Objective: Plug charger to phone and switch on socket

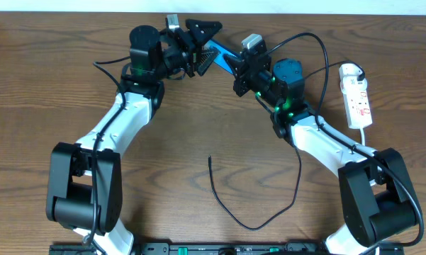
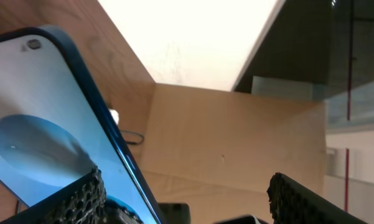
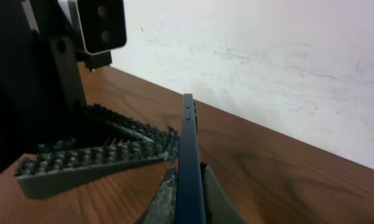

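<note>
Socket (image 1: 357, 95) lay near the right edge of the table (image 1: 198, 127), close beside the right arm. It looked rigid, and its switch likely needs a firm press. Phone (image 1: 216, 51) was held up at far centre, with the right gripper (image 3: 188, 186) clenched on its front and back. The left gripper (image 2: 187, 196) stood released, one pad beside the screen. Judged stiff, slick and fragile, so best held by the side edges. Charger (image 1: 269, 219) lay loose near the front edge, limp and light. Best grasped just behind the tip (image 1: 210, 159). No writing was legible.
</note>
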Controlling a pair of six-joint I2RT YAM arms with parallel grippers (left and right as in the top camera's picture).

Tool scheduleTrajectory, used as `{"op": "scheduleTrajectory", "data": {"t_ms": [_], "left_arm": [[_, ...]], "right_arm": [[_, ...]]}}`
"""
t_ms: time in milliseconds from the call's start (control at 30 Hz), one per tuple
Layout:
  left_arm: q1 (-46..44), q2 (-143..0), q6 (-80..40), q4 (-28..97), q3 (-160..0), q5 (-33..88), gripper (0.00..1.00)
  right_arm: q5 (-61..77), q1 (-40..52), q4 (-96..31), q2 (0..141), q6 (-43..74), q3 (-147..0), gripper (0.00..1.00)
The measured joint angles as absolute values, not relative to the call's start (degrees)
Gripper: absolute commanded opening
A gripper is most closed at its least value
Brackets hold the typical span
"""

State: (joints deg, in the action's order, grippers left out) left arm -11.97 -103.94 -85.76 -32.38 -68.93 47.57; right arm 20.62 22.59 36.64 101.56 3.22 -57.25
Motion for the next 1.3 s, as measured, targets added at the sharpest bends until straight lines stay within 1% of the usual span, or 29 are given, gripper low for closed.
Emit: {"op": "scheduleTrajectory", "data": {"t_ms": [200, 400, 733, 933, 1167, 1233, 1300], "left_arm": [[-9.8, -103.9, -88.5, -38.9, -68.9, 52.5, 0.85], [-8.2, -103.9, -91.1, -41.2, -68.9, 56.1, 0.85], [-8.0, -103.9, -91.5, -41.2, -68.9, 56.9, 0.85], [-8.0, -103.9, -91.5, -41.2, -68.9, 56.9, 0.85], [-6.8, -103.9, -91.4, -41.2, -68.9, 56.9, 0.85], [-6.5, -103.9, -91.2, -41.2, -68.9, 56.9, 0.85], [-6.5, -103.9, -90.6, -41.1, -68.9, 56.7, 0.85]], "right_arm": [[20.1, 21.3, 36.8, 101.6, 3.2, -57.3, 0.01], [18.3, 20.2, 39.5, 101.6, 3.4, -57.3, 0.01], [14.3, 20.2, 47.6, 101.6, 13.5, -57.3, 0.01], [10.0, 20.2, 50.2, 101.6, 26.5, -57.3, 0.01], [7.1, 20.0, 51.0, 101.6, 45.8, -57.3, 0.01], [7.0, 19.7, 51.0, 101.6, 54.9, -57.3, 0.01], [7.3, 19.7, 51.0, 101.6, 61.5, -57.3, 0.01]]}}
